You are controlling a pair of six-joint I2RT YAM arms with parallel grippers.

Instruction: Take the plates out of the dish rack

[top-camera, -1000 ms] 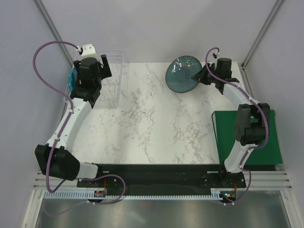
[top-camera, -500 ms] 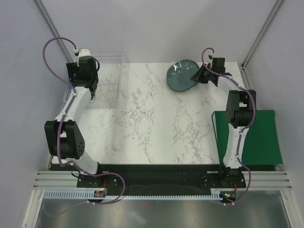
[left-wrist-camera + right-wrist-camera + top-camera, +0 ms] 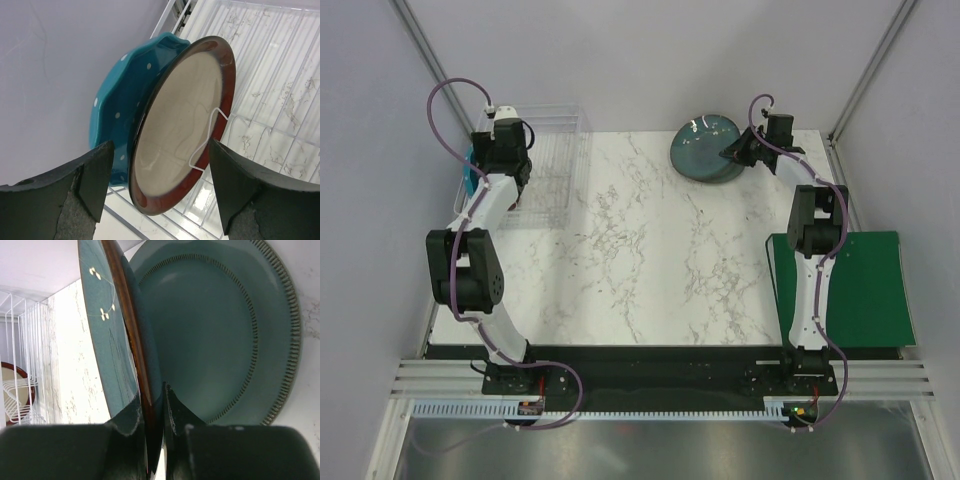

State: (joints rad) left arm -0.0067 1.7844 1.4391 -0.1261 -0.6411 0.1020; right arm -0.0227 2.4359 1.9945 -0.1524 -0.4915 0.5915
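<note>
**Marble top: two plates across, two to go**

Marble table [image 3: 640, 250] carries the whole job, with the rack [image 3: 555, 165] at its far left corner and the drop spot at the far right.

Start with what you have left. The brown-rimmed plate [image 3: 182, 125] and the turquoise plate [image 3: 125, 100] stand on edge side by side at the left end of the rack, the turquoise one behind, nearest the wall. Both lean a little, and the cream face looks toward the bare slots. Your left gripper [image 3: 160, 170] hangs over them with its fingers wide apart, one on either side of the pair. It touches neither, as far as the wrist view shows.

Across the table, the flat plate [image 3: 210, 335] lies face up on the marble, its ribbed rim showing along one side. Your right gripper [image 3: 151, 407] is clamped on the rim of the held plate [image 3: 107, 330]. That plate tilts steeply over the flat one, its dark edge running straight away from the wrist camera. Whether its far edge touches the flat plate, you cannot tell from here.

I judge you about halfway: one plate down, one in the act of being stacked, two untouched. The green mat [image 3: 860, 290] lies beside the right arm, well apart from the stack.
</note>
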